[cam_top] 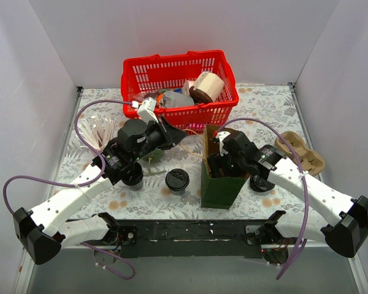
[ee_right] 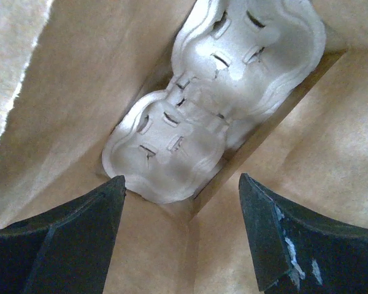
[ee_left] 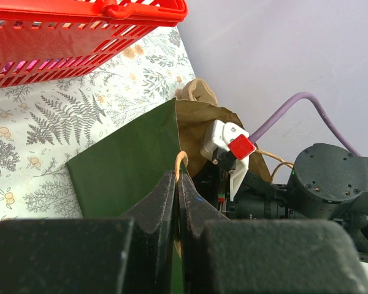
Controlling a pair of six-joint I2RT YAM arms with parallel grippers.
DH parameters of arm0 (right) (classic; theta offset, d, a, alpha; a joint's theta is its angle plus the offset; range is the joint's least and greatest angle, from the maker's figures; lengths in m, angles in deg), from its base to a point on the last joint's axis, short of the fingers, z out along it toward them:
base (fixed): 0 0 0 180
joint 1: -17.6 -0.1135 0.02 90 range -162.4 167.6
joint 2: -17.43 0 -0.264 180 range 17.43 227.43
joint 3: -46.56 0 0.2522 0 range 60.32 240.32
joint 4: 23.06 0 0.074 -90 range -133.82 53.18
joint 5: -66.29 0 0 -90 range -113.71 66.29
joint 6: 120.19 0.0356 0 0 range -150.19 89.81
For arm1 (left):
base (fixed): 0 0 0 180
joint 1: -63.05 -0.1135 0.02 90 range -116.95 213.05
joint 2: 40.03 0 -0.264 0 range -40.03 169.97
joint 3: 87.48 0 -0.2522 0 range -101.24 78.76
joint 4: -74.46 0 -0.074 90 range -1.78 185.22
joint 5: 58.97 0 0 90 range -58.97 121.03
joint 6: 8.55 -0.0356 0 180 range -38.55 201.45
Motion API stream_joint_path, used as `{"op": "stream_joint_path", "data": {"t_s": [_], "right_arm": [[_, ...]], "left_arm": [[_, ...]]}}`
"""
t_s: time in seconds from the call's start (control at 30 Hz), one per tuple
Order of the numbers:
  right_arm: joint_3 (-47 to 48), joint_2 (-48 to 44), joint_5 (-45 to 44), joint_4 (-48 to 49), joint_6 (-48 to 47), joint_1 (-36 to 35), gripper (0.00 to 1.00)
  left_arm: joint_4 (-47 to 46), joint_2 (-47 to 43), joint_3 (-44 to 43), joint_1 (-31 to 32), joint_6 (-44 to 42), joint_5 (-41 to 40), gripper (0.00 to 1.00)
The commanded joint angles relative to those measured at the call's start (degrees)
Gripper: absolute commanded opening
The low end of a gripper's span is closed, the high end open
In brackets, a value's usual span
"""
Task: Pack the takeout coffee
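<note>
A black cup with a black sip lid point(cam_top: 177, 181) stands on the floral table, left of the green paper bag point(cam_top: 219, 187). My left gripper point(cam_top: 183, 136) is shut on the bag's tan cord handle point(ee_left: 181, 160) at the rim of the bag point(ee_left: 126, 168), holding it up. My right gripper point(ee_right: 181, 184) is open and empty, reaching down inside the bag point(cam_top: 222, 160) above a pale cardboard cup tray point(ee_right: 214, 104) that lies on the bag's bottom. A second black cup point(cam_top: 134, 179) stands partly hidden under my left arm.
A red basket point(cam_top: 179, 66) with wrapped items stands at the back. A tan cup tray point(cam_top: 302, 153) lies at the right. A round black lidded thing point(cam_top: 260, 183) sits under my right arm. Pale stirrers point(cam_top: 98, 131) lie at the left.
</note>
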Motion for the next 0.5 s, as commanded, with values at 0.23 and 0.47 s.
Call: {"op": "stream_joint_path", "data": {"t_s": [0.23,0.47], "right_arm": [[-2.10,2.55,1.57,0.87,1.58,0.25,0.81],[-3.24,3.08,1.04,1.75,2.37,0.25,0.81]], "left_arm": [[-1.62,-0.26,-1.14,0.22,-2.97,2.55,0.00],[-2.32,-0.17,-1.14,0.22,-3.68,3.53,0.00]]}}
